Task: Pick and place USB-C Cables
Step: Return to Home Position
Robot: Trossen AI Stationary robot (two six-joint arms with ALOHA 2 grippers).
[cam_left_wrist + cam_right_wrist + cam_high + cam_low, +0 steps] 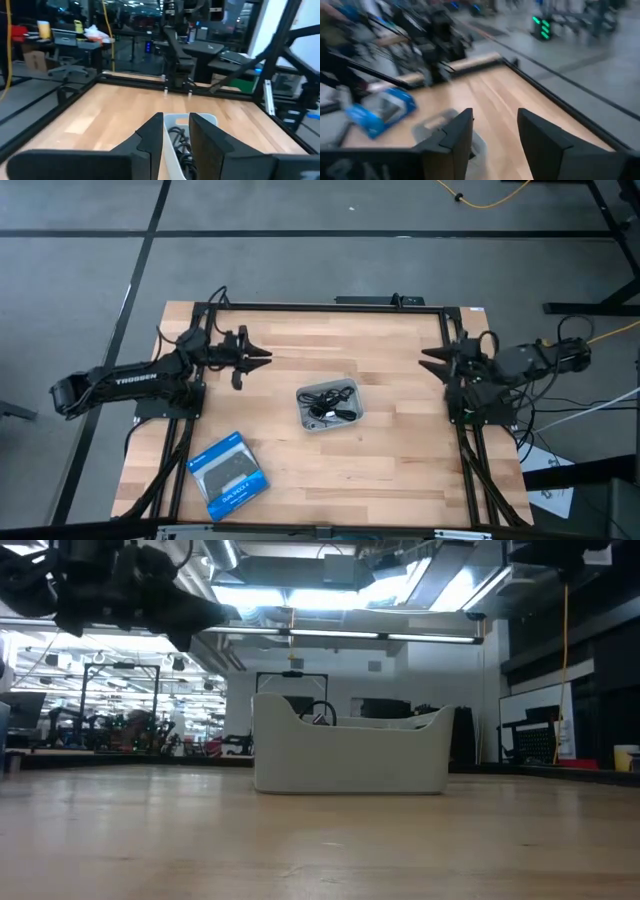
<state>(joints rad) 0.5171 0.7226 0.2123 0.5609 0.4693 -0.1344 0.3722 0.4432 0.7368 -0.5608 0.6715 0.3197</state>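
The USB-C cables (pixel 332 402) lie in a small grey tray (pixel 306 418) at the table's middle. I make out black coils and one small pale piece; pale bundles do not show. In the low view a black cable loop (pixel 320 713) sticks up above the tray's rim (pixel 350 755). My left gripper (pixel 262 358) hovers above the table, left of the tray and toward the far edge, pointing right. It is open by a narrow gap (pixel 176 131), through which the cables (pixel 180 145) show. My right gripper (pixel 428 362) hovers right of the tray, pointing left, open (pixel 495 135).
A blue-and-black flat box (pixel 228 475) lies near the table's near left corner and also shows in the right wrist view (pixel 380 112). A black frame (pixel 320 307) runs along the table's edges. Bare wood lies between each gripper and the tray.
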